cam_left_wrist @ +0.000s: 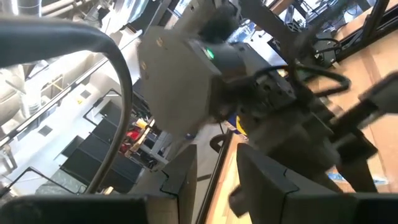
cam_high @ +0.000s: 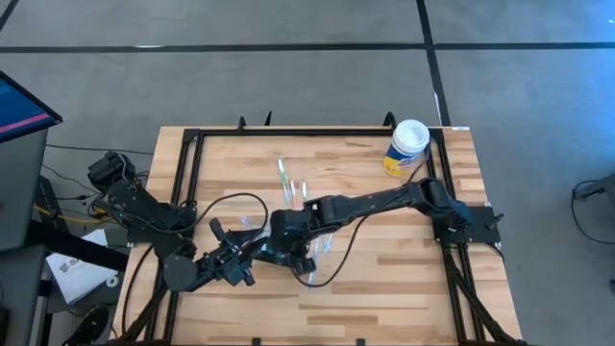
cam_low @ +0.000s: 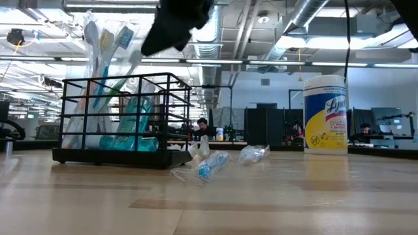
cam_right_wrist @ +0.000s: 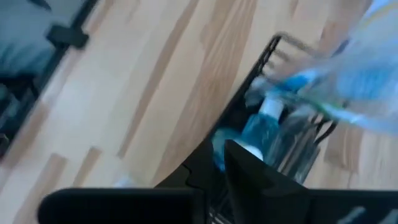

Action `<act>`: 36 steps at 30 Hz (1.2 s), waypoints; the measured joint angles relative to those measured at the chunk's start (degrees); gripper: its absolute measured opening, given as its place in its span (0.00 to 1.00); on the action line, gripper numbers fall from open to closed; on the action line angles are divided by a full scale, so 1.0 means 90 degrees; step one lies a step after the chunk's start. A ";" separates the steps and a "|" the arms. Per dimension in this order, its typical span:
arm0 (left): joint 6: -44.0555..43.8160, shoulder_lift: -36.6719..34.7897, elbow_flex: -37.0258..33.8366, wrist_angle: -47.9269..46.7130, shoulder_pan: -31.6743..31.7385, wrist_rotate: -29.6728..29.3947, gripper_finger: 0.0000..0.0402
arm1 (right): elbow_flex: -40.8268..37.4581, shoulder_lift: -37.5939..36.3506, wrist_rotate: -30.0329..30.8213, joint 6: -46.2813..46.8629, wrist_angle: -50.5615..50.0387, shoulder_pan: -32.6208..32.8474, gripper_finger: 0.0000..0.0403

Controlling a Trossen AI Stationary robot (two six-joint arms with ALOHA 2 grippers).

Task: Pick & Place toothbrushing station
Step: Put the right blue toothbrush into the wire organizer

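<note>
The toothbrushing station (cam_low: 121, 121) is a black wire rack with a low black base. It holds upright toothbrushes (cam_low: 104, 46) and teal-blue bottles, and its base rests flat on the wooden table, left of the middle. It also shows in the right wrist view (cam_right_wrist: 261, 68). My right gripper (cam_low: 173, 26) hangs just above the rack's right end with its fingers together (cam_right_wrist: 224, 165), clear of the rack in the low view. My left gripper (cam_left_wrist: 217, 177) is open and empty beside the right arm's wrist, near the table's front left (cam_high: 235, 264).
A yellow-and-white wipes canister (cam_high: 407, 146) stands at the far right corner (cam_low: 324, 114). Clear-wrapped small items (cam_low: 212, 163) (cam_low: 253, 153) lie on the table right of the rack. A loose toothbrush (cam_high: 283, 175) lies toward the far side. Black frame rails (cam_high: 192, 163) edge the table.
</note>
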 joint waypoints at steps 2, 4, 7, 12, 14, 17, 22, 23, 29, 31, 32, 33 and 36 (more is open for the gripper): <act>0.0002 0.0000 0.0000 -0.0005 0.0000 -0.0012 0.26 | 0.0016 -0.0096 0.0000 0.0059 -0.0182 0.0009 0.06; -0.0003 0.0000 0.0000 0.0000 0.0000 -0.0039 0.26 | 0.0004 -0.0207 -0.0002 0.0135 -0.0570 0.0036 0.04; -0.0014 0.0000 0.0000 0.0018 -0.0019 -0.0106 0.26 | 0.0008 -0.0278 0.0001 0.0389 -0.1095 0.0036 0.01; -0.0020 0.0000 0.0000 0.0056 -0.0181 -0.0209 0.26 | 0.0007 -0.0384 0.0020 0.0845 -0.2021 0.0023 0.01; -0.0022 0.0000 0.0000 0.0064 -0.0282 -0.0206 0.26 | -0.0012 -0.0412 0.0144 0.1036 -0.2258 0.0016 0.01; -0.0167 0.0000 0.0000 0.0094 -0.0395 -0.0204 0.26 | -0.0029 -0.0423 0.0375 0.1243 -0.2699 -0.0021 0.00; -0.0318 0.0000 0.0000 0.0100 -0.0454 -0.0201 0.26 | -0.0035 -0.0423 0.0495 0.1553 -0.3153 -0.0104 0.00; -0.0354 0.0000 0.0000 0.0102 -0.0454 -0.0199 0.26 | -0.0037 -0.0423 0.0528 0.1603 -0.3244 -0.0135 0.00; -0.0499 0.0000 0.0000 0.0097 -0.0454 -0.0199 0.26 | -0.0142 -0.0430 0.1047 0.1966 -0.3420 -0.0248 0.00; -0.0558 0.0000 0.0000 0.0098 -0.0454 -0.0198 0.26 | -0.0379 -0.0430 0.1085 0.2024 -0.3419 -0.0285 0.00; -0.0569 0.0000 0.0000 0.0097 -0.0460 -0.0197 0.26 | -0.0543 -0.0441 0.1120 0.2094 -0.3400 -0.0300 0.00; -0.0571 0.0000 0.0000 0.0097 -0.0485 -0.0198 0.26 | -0.0745 -0.0484 0.1187 0.2175 -0.3363 -0.0306 0.00; -0.0571 0.0000 0.0000 0.0097 -0.0546 -0.0194 0.26 | -0.1384 -0.0665 0.1231 0.2447 -0.3037 -0.0357 0.00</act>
